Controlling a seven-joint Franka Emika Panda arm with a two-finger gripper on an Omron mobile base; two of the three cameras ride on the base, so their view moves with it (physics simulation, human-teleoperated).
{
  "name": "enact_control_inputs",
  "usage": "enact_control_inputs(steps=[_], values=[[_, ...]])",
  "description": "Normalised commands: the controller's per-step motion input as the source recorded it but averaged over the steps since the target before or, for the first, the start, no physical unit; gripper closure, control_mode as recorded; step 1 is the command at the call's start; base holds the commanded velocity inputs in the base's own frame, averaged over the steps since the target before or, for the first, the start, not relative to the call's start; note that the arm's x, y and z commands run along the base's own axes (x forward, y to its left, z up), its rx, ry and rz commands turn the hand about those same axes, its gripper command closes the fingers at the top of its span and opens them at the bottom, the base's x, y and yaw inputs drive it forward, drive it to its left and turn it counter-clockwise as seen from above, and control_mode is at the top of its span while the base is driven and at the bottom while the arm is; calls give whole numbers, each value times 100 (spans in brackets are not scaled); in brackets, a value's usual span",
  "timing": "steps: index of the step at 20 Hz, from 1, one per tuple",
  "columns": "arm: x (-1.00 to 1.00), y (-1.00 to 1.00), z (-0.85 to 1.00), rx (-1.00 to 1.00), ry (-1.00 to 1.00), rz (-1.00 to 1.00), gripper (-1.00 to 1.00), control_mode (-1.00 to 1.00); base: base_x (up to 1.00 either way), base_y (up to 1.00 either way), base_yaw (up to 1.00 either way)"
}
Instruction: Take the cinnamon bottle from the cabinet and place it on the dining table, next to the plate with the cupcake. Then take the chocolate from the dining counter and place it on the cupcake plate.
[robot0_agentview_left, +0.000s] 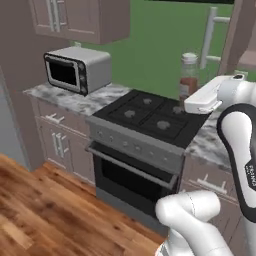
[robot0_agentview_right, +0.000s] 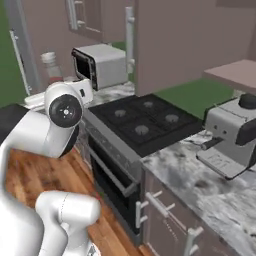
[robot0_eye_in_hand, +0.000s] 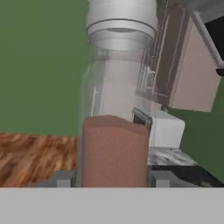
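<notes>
In the hand view we see the cinnamon bottle (robot0_eye_in_hand: 114, 109) running up the centre of the frame, grey cap at the top, clear glass below it and reddish-brown powder filling the lower part. The claw (robot0_eye_in_hand: 113, 178) has its two grey fingertips (robot0_eye_in_hand: 63, 179) pressed against the bottle's sides at the bottom of the frame, one on each side of the powder, so we take the claw as clamped on the bottle. In the left base view the bottle (robot0_agentview_left: 188, 76) stands upright at the upper right of centre, just above the white hand, held in the air in front of the black stove (robot0_agentview_left: 150, 116). In the right base view the bottle (robot0_agentview_right: 51, 66) shows at the upper left, above the arm's round white joint. The microwave (robot0_agentview_left: 77, 69) sits on the marbled counter (robot0_agentview_left: 70, 97) at the upper left of the left base view, and the oven door (robot0_agentview_left: 132, 172) hangs below the stove at mid-frame. A coffee machine (robot0_agentview_right: 231, 135) sits on the counter at the right edge of the right base view. Mauve wall cabinets (robot0_agentview_left: 80, 20) hang across the top left of the left base view, above the microwave.
</notes>
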Motion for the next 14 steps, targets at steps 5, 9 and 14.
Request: enact_control_inputs(steps=[5,9,14], values=[[0,0,0,0,0,0,100,100,-13,10,100],[0,0,0,0,0,0,100,100,-8,11,100],[0,0,0,0,0,0,100,100,-1,13,95]])
